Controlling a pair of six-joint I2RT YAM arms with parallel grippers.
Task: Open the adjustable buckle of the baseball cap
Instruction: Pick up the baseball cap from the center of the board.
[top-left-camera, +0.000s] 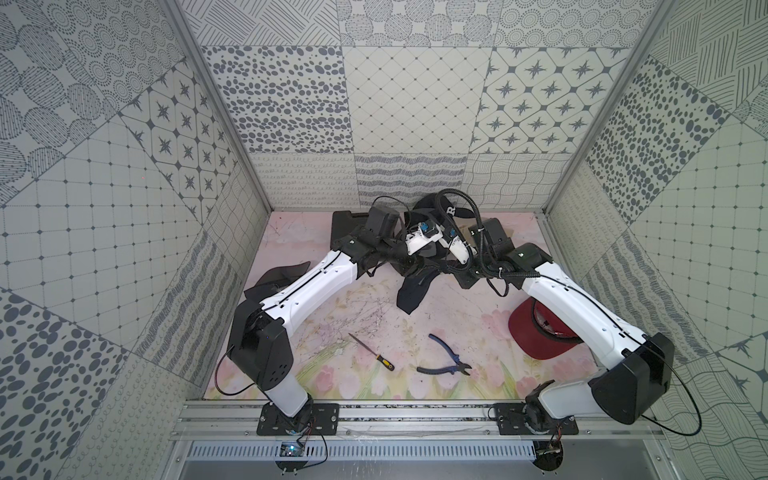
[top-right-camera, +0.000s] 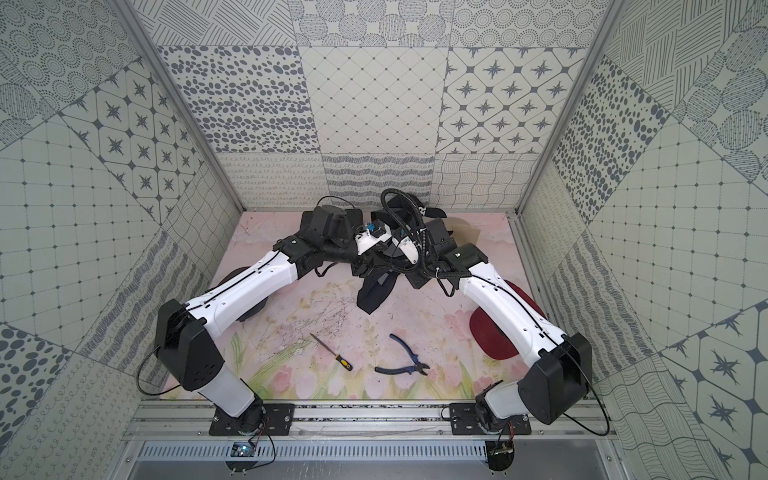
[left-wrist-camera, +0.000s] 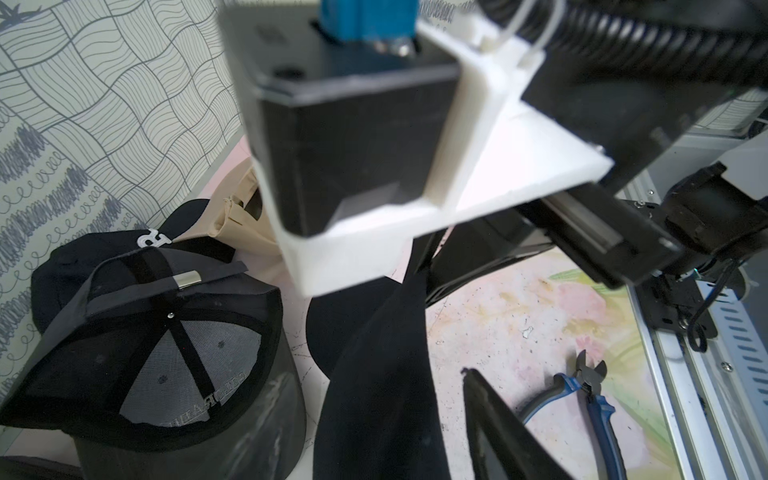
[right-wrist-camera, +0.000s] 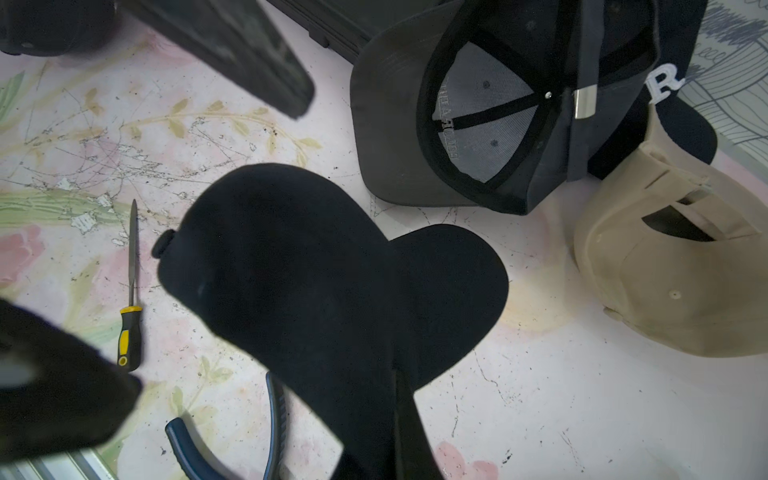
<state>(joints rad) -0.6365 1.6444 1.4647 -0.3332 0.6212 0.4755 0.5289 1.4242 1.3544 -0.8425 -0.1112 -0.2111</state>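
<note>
We are reading a white "R" (right-wrist-camera: 664, 83) on a dark cap (right-wrist-camera: 681, 41) behind the pliers (top-left-camera: 446, 361). Both arms are bending inward, wrists meeting behind the pliers. The right gripper (top-left-camera: 436, 268) is pinching the black baseball cap (top-left-camera: 409, 291), which is hanging lengthwise toward the pliers; the left gripper (top-left-camera: 402, 262) is standing spread beside it.

I see a small file with a yellow-and-black handle (top-left-camera: 371, 351) lying on the floral surface (top-left-camera: 332, 386) towards its near edge. Blue-handled cutters (top-left-camera: 456, 363) lie near it on the right, not touching. A red cap (top-left-camera: 536, 336) sits by the right edge, partly hidden, and a dark cap (top-left-camera: 282, 272) by the left edge likewise. Along the far edge an upturned grey-lined cap (right-wrist-camera: 482, 116) touches a dark cap with a white R (right-wrist-camera: 665, 83). A beige cap (right-wrist-camera: 673, 282) lies just beside them.
</note>
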